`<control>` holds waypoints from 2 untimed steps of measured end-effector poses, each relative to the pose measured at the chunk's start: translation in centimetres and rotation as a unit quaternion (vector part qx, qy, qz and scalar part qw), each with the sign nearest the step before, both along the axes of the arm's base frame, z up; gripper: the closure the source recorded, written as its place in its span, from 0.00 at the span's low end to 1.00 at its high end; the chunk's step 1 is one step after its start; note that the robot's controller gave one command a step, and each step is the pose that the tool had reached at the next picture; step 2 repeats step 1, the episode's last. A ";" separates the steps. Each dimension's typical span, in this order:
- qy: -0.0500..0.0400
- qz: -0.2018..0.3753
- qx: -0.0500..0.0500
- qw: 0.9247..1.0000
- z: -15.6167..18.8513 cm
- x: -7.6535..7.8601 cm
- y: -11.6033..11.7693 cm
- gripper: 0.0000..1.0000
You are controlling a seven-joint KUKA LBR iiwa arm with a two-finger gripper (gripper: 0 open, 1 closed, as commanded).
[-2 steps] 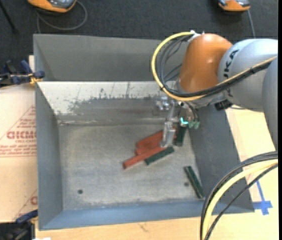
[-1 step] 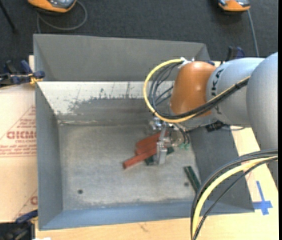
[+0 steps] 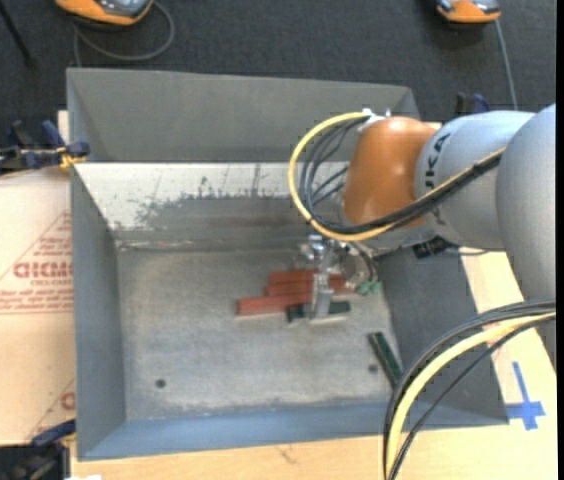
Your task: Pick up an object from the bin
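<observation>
My gripper (image 3: 322,286) reaches down into the right middle of the bin, right over a small cluster of flat pieces. A red-brown flat block (image 3: 287,285) lies just to its left, with a second longer red-brown bar (image 3: 259,307) beside and below that. A dark green flat piece (image 3: 324,313) lies under the fingertips, partly hidden by them. The fingers stand close against the red block and the green piece; I cannot tell whether anything is between them.
A dark green stick (image 3: 385,356) lies alone near the bin's right wall, toward the front. The orange wrist cover and looping cables hang above the gripper and hide the bin floor behind it.
</observation>
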State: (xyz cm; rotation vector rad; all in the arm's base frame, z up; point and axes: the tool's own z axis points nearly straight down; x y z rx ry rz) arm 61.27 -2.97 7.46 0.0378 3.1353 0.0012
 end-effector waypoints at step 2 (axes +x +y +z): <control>-0.003 0.048 -0.001 0.999 14.7 -0.4 3.2 1.00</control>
